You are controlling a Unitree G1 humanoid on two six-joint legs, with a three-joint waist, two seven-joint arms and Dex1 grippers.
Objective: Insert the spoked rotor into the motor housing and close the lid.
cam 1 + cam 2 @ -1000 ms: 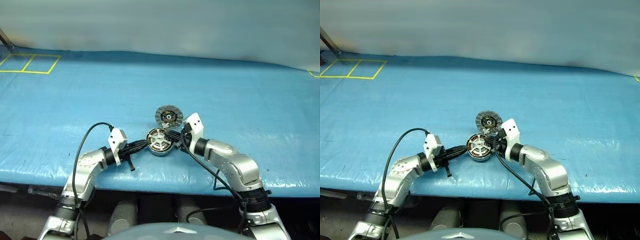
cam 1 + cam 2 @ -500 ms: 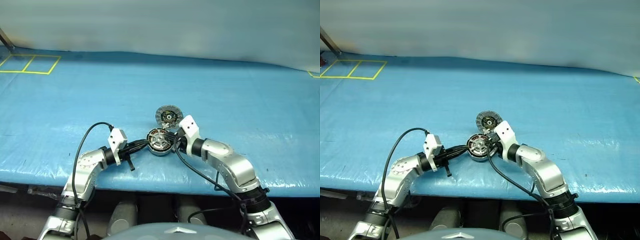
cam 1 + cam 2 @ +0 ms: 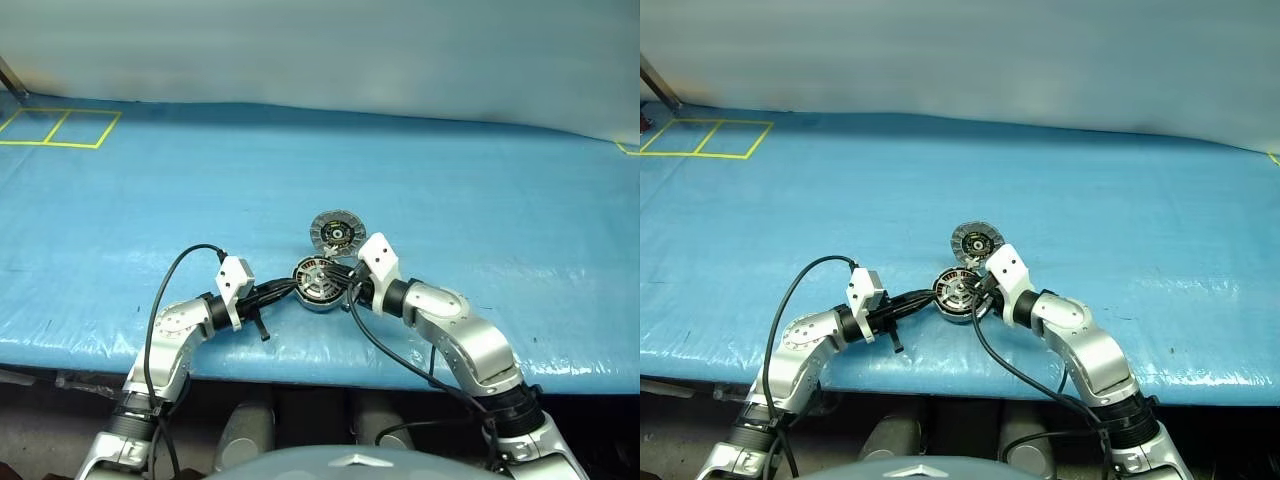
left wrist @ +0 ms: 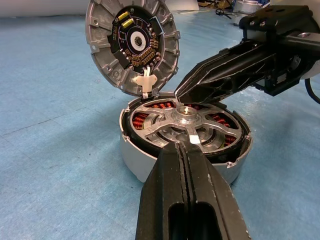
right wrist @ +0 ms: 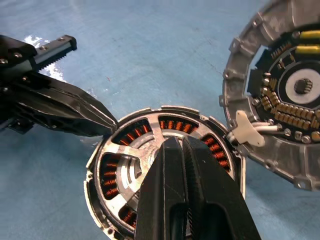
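Since 1 second ago my right gripper (image 3: 347, 277) rolled slightly over the motor housing (image 4: 185, 140); the left gripper (image 4: 184, 149) stayed put. Both pinched together, I saw the spoked rotor (image 4: 186, 126) seated inside, with the lid (image 4: 132, 45) propped open behind, not yet closed

Spoked rotor (image 4: 185, 127): shiny silver. Motor housing (image 4: 145, 160): pale grey wall, copper-orange striped windings. Lid (image 4: 132, 42): ribbed light-grey rim, black face, pale centre, yellow components. Claws: black. Counter (image 3: 480, 180): blue, yellow lines.
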